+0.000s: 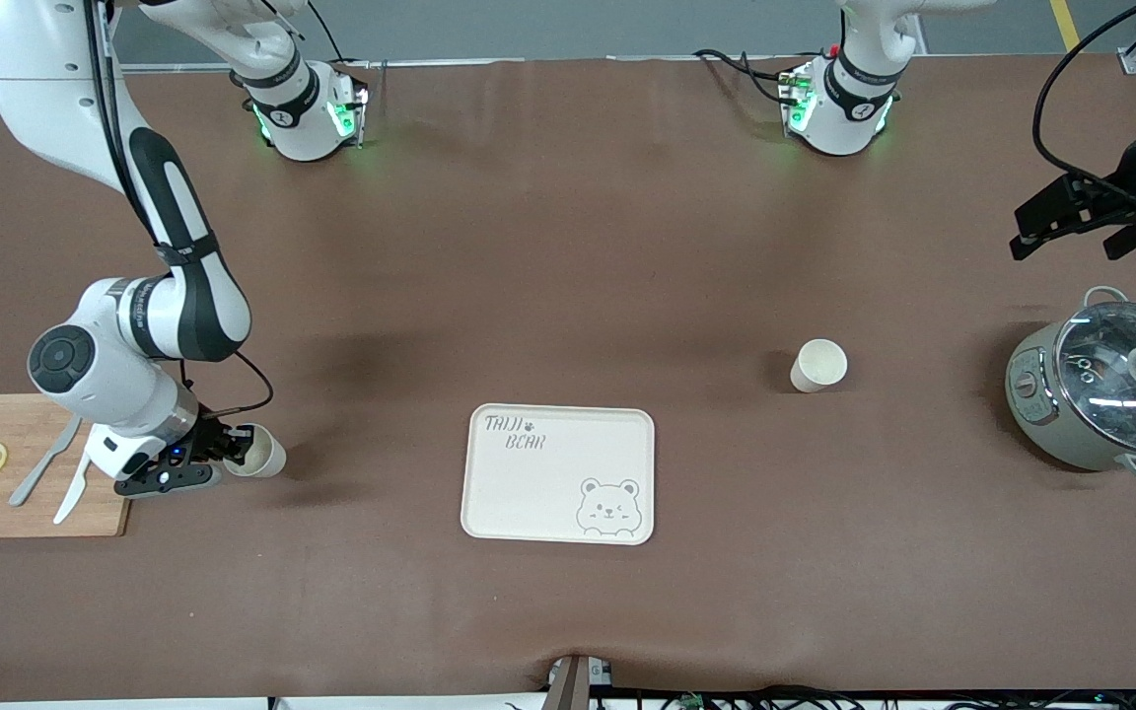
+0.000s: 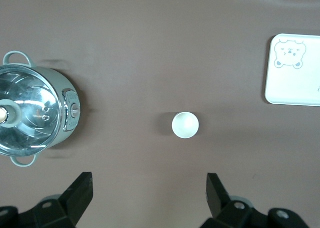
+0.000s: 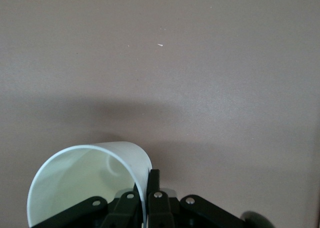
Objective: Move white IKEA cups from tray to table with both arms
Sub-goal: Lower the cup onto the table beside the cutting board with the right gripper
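One white cup (image 1: 818, 365) stands upright on the brown table between the tray and the pot; it also shows from above in the left wrist view (image 2: 185, 124). My left gripper (image 1: 1061, 229) hangs open over the table at the left arm's end, close to the pot, with nothing between its fingers (image 2: 149, 185). The other white cup (image 1: 260, 454) is tilted, low over the table beside the cutting board. My right gripper (image 1: 229, 456) is shut on its wall, one finger inside the rim and one outside (image 3: 145, 180); the cup's mouth (image 3: 85, 183) faces the right wrist camera.
A cream tray (image 1: 548, 498) with a bear print lies in the middle, nearer the front camera (image 2: 295, 86). A grey-green pot with a glass lid (image 1: 1105, 394) stands at the left arm's end (image 2: 35, 113). A wooden cutting board (image 1: 31, 513) with lemon slices and cutlery lies at the right arm's end.
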Tool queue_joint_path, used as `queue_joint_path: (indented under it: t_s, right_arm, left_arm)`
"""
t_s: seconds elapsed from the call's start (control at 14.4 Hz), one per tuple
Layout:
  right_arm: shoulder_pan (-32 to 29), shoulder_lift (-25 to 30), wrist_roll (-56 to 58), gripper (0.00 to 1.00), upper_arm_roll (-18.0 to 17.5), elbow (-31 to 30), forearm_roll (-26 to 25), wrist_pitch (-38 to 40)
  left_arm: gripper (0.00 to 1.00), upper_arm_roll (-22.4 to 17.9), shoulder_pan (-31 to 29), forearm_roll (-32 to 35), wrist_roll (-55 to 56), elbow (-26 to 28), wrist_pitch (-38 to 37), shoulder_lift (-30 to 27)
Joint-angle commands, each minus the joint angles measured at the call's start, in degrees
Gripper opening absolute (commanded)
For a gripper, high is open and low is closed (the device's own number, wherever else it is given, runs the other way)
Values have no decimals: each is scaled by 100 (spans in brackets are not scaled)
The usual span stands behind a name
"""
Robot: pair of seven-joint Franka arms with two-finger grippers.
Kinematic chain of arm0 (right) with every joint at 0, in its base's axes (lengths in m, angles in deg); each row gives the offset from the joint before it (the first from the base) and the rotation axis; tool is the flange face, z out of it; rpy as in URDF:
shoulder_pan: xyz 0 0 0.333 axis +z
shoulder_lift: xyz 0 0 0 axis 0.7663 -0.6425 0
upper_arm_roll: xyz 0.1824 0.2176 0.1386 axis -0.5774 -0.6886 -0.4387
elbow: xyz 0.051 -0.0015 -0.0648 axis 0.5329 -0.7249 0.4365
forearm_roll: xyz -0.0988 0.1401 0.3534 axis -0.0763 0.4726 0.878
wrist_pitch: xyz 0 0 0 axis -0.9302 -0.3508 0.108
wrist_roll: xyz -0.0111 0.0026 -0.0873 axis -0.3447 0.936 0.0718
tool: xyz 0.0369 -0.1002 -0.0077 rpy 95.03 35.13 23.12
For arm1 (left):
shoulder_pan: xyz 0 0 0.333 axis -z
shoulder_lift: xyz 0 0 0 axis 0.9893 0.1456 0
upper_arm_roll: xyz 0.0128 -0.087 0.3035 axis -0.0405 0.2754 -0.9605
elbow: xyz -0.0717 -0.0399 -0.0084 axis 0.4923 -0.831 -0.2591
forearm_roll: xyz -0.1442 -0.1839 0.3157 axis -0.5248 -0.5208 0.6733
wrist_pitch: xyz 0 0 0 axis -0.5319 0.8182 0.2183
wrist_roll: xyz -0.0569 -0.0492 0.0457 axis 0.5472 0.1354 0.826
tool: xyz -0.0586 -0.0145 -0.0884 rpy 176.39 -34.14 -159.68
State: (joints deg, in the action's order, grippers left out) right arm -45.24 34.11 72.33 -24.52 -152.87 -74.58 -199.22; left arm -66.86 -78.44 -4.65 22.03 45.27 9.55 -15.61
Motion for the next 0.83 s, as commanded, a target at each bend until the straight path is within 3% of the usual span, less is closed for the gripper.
queue_joint_path:
  t_s: [0.0, 0.21, 0.77]
  right_arm:
    - [-197, -45, 271, 0, -120, -79, 53, -210]
    - [-206, -116, 272, 0, -129, -79, 53, -289]
    - [-214, -292, 280, 0, -129, -88, 53, -527]
  left_arm:
    - [100, -17, -3, -36, -78, -301, -136, 156]
    - [100, 36, 14, 472, -698, -398, -538, 261]
    - [100, 27, -3, 439, -860, -504, -909, 367]
